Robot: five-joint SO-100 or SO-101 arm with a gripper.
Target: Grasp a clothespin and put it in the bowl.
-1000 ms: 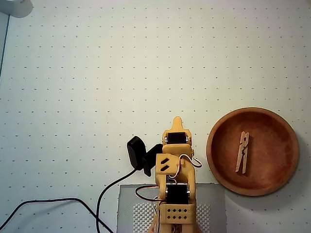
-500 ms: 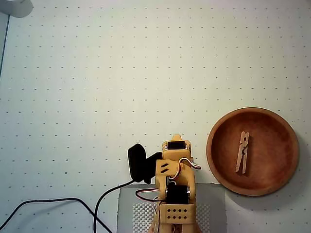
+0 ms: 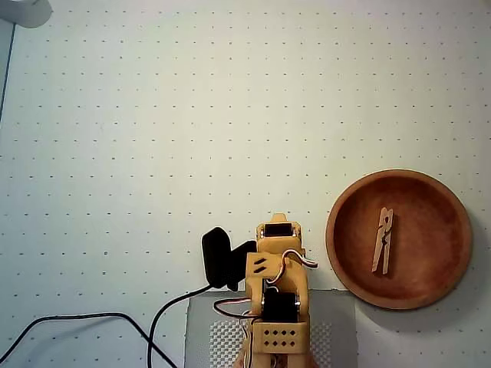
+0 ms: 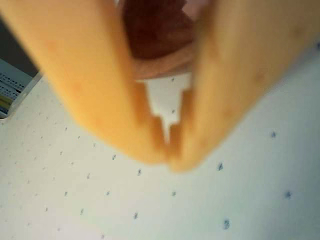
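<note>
Overhead view: one clothespin [image 3: 382, 241], one bowl [image 3: 399, 180], one arm [image 3: 278, 299]. Clothespin lies flat inside the bowl, near its centre, long axis roughly top-to-bottom of the picture, touching the bowl floor only — not the rim.

Bowl sits on the dotted worktop [image 3: 192, 115] at the right side, close to the right edge of the picture and just right of the arm, with a narrow strip of worktop between them.

Arm is folded over its grey base plate [image 3: 337, 322] at the bottom edge. A black camera module [image 3: 219, 253] sticks out to its left, and a black cable [image 3: 84, 318] trails off to the bottom-left corner.

Open room — the whole upper and left worktop is bare.

Wrist view: pincer [image 4: 169, 150] fills the top of the frame, blurred; tips meet, nothing between them. Bowl rim [image 4: 160, 67] shows behind the fingers [image 4: 90, 85].
</note>
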